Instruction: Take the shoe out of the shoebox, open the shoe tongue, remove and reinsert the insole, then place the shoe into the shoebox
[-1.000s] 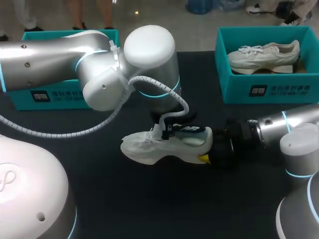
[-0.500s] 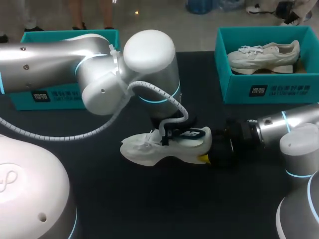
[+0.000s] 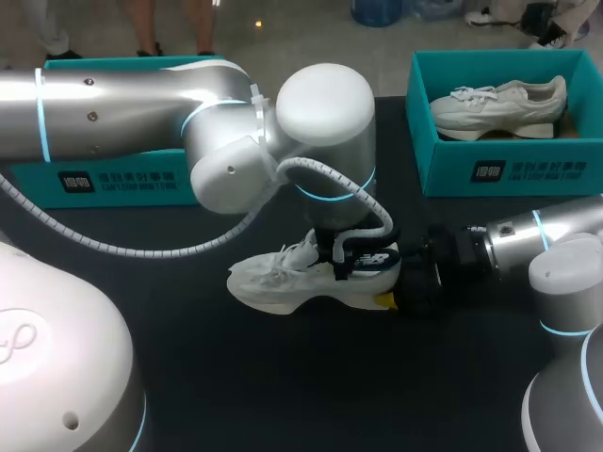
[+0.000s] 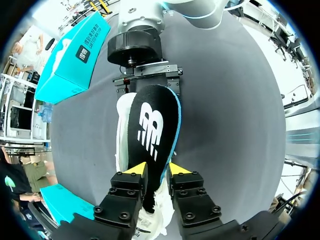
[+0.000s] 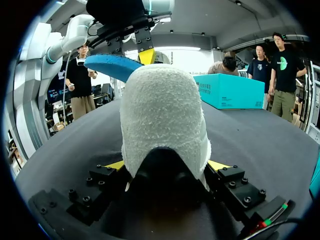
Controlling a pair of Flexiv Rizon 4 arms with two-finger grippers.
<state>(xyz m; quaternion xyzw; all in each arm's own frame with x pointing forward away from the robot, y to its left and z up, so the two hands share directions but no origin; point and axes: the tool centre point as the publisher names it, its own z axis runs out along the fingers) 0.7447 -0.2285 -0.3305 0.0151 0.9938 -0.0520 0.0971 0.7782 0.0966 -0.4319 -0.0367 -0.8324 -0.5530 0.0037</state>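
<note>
A white shoe (image 3: 278, 282) lies on its sole on the black table, toe to the left. My right gripper (image 3: 396, 294) is shut on its heel; in the right wrist view the fuzzy heel (image 5: 162, 115) fills the space between the two fingers (image 5: 167, 165). The black insole (image 4: 152, 125), with a white logo and blue underside (image 5: 112, 65), sticks up out of the shoe's mouth (image 3: 372, 259). My left gripper (image 4: 156, 169) hangs over the shoe (image 3: 349, 256), fingers slightly apart, the insole's end still between them. White upper (image 4: 122, 135) shows beside the insole.
A teal shoebox (image 3: 509, 169) at the back right holds a second white shoe (image 3: 499, 104). Another teal box (image 3: 104, 174) stands at the back left, partly behind my left arm. Bare black table lies in front of the shoe.
My left arm has swung to the right, carrying the insole toward the shoe's heel. Its fingers have parted a little. The right gripper and the shoe have stayed put.
</note>
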